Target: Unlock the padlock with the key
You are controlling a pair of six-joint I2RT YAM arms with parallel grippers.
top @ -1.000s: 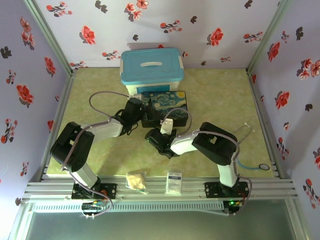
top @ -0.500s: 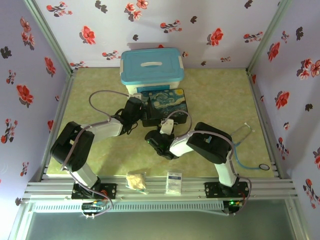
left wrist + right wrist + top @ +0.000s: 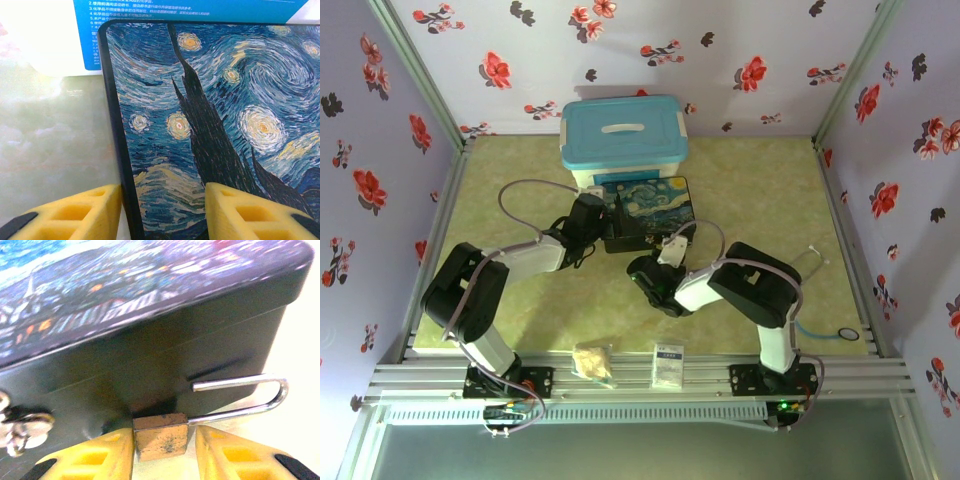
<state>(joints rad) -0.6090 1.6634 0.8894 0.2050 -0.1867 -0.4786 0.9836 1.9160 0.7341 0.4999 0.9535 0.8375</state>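
My right hand [image 3: 165,450] was narrow and held the brass body of the padlock [image 3: 161,436] between its yellow pads. The padlock sat low against the dark front wall of the painted tin [image 3: 150,355], and its silver shackle [image 3: 272,395] lay sideways to the right, with one end free of the body. I found no brand or writing on the padlock, only scratches.

My left hand [image 3: 160,210] was wide and held nothing. One pad was over the green counter [image 3: 50,140] and the other over the tin's starry-night lid, with the lid's black edge between them. Behind the tin stood the plastic box [image 3: 623,130]. Its blue label [image 3: 150,10] carried white numbered lines of Chinese print, which I could not read with certainty.
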